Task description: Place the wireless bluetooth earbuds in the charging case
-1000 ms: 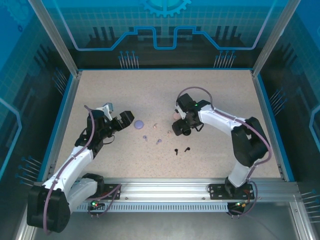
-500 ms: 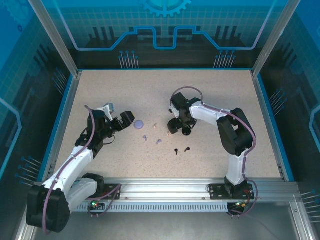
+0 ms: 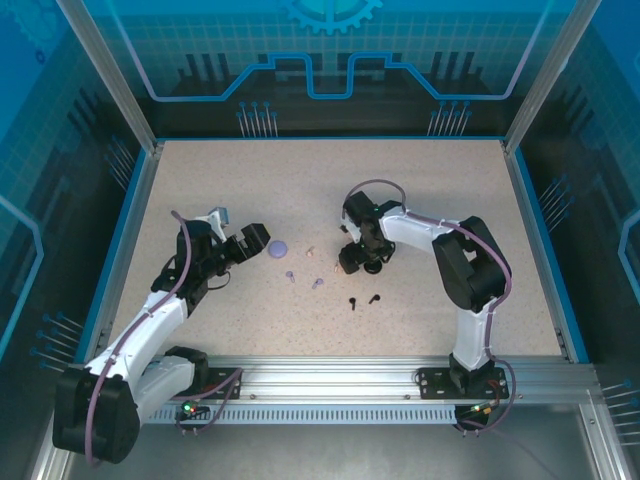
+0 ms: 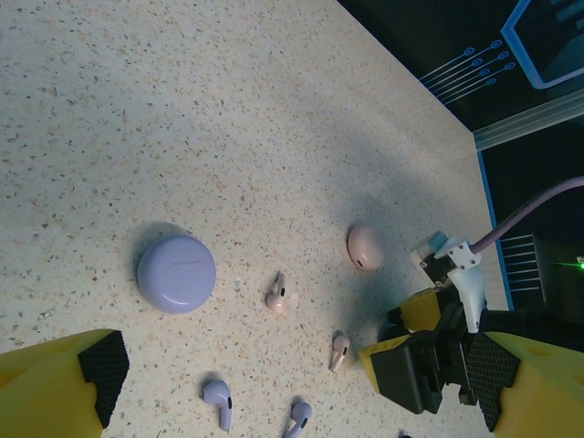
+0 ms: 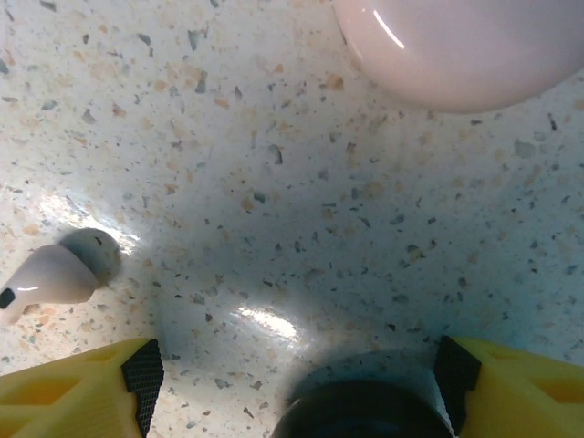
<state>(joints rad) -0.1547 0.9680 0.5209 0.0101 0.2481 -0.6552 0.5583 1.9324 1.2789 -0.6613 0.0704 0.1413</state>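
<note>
**Right arm has folded in; gripper now low beside a pink earbud**

Since a second ago the right arm's elbow has swung inward and the right gripper has come down close to the table. The left arm has not shifted.

Wrist view: its fingers stand apart, nothing clamped. The pale pink earbud lies flat just outside the finger on the view's left side, not in the gap. The pink charging case sits ahead, and its lid looks closed to me.

How I'd run it:
- Slide sideways until the bud is centred between the pads.
- Turn the wrist so the pads close across the stem, not the rounded head.
- Lower until the pads nearly graze the table, then close slowly. The bud is tiny and glossy and I expect it to squirt out under a fast pinch.
- The case will likely need opening before anything goes in.

The left gripper is spread wide and idle near the lilac charging case. A second pink earbud, the lilac earbuds and the black earbuds lie loose on the table, none in a case.

Hard to read:
- A dark round shape is cut off at the bottom edge between the fingers. I cannot tell whether it is a black case or part of my own wrist.
- The pink case is cropped at the top of the wrist view.
- From above the buds are specks, and I cannot read which way they lie.
</note>
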